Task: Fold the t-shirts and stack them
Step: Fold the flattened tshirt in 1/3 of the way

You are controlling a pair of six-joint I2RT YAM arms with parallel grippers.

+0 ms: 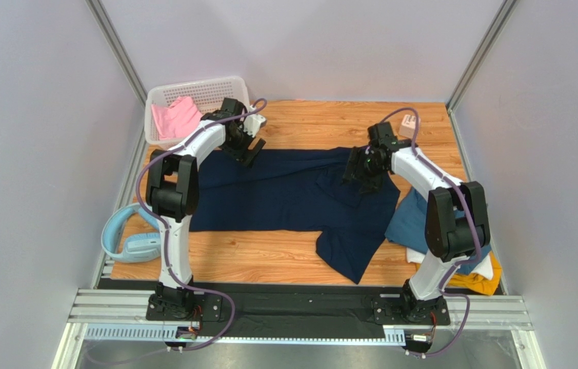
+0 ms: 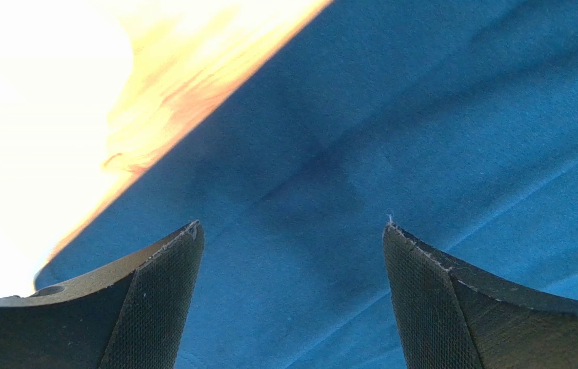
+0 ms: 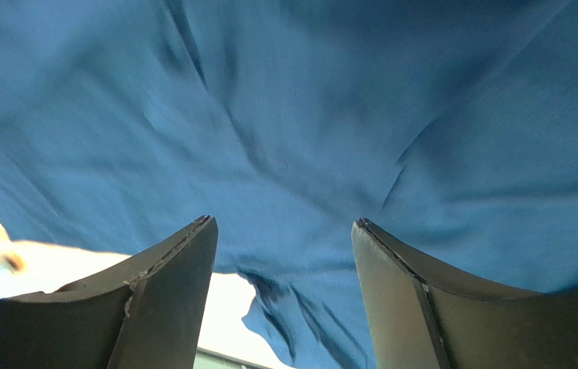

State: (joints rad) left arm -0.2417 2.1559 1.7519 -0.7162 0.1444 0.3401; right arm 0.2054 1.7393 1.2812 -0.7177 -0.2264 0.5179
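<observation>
A large dark navy t-shirt (image 1: pixel 284 192) lies spread across the middle of the wooden table (image 1: pixel 315 123), one part trailing toward the near edge. My left gripper (image 1: pixel 244 152) hangs open over its far left corner; in the left wrist view its jaws (image 2: pixel 292 231) stand wide over flat navy cloth (image 2: pixel 423 115) beside the cloth's edge. My right gripper (image 1: pixel 363 175) is over the shirt's far right part, where the cloth is bunched. Its jaws (image 3: pixel 284 223) stand apart above wrinkled navy cloth (image 3: pixel 307 115), with nothing pinched. A pink t-shirt (image 1: pixel 176 119) lies in the basket.
A white basket (image 1: pixel 192 86) stands at the far left corner. Teal (image 1: pixel 410 223), white (image 1: pixel 486 267) and mustard (image 1: pixel 478 284) t-shirts lie heaped by the right arm's base. A light blue curved object (image 1: pixel 126 237) sits at the left edge, a small block (image 1: pixel 407 123) at the far right.
</observation>
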